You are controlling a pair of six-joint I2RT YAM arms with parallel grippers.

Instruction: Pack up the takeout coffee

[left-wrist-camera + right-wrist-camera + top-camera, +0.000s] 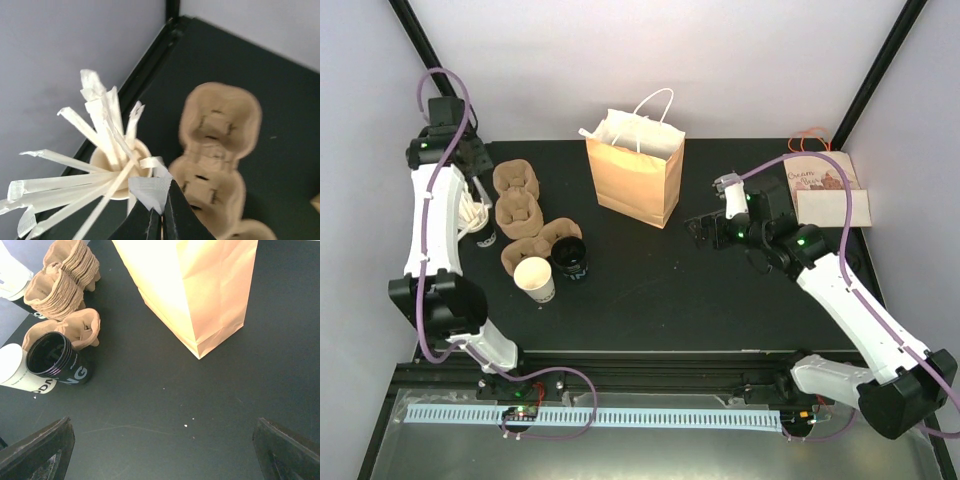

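My left gripper is pressed together on a white crimped wrapper end. I take it for the top of one wrapped straw, though this close the wrist view could equally be showing a loose flap. It sits just over the rim of the straw cup, which stands at the far left edge of the table, touching or nearly touching the stack of pulp carriers. The other straws fan up and away to the left. The one I hold seems to run steeply up out of the cup towards my fingers, so I judge the pull should follow that line, upward, before any sideways travel. My left arm stands tall along the left edge, its wrist folded down over the cup. It is plainly the nearer arm for this job. The paper bag stands open and upright well to my right, beyond the carriers, so the straw has to cross over them. The white cup and black cup wait side by side nearer the front, beside a single carrier. My right gripper hangs spread wide and empty above the bare table, facing the cups, with the bag just beside it.
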